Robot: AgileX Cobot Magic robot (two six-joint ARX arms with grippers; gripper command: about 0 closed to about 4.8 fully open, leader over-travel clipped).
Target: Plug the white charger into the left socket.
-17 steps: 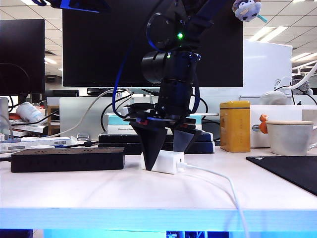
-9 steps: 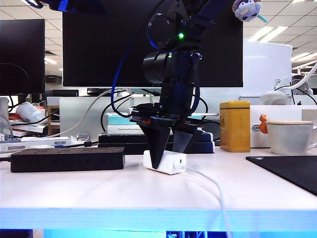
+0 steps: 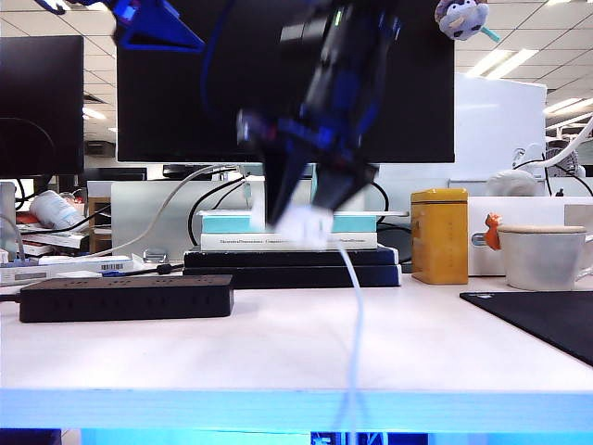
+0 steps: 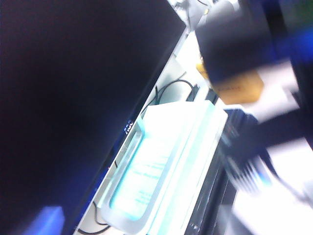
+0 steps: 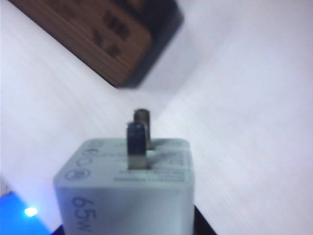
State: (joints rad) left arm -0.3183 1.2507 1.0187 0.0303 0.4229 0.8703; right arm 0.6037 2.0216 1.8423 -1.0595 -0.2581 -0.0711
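Right pincer: clamped on charger, up off tabletop.
Strip: lower, leftward; prongs aimed there.
Left pincer: open, empty, raised high.

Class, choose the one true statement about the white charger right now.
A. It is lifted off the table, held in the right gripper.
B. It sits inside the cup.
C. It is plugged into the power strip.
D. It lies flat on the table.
A: the charger hangs above the table in the right gripper, its cable trailing down; the power strip has nothing plugged in.
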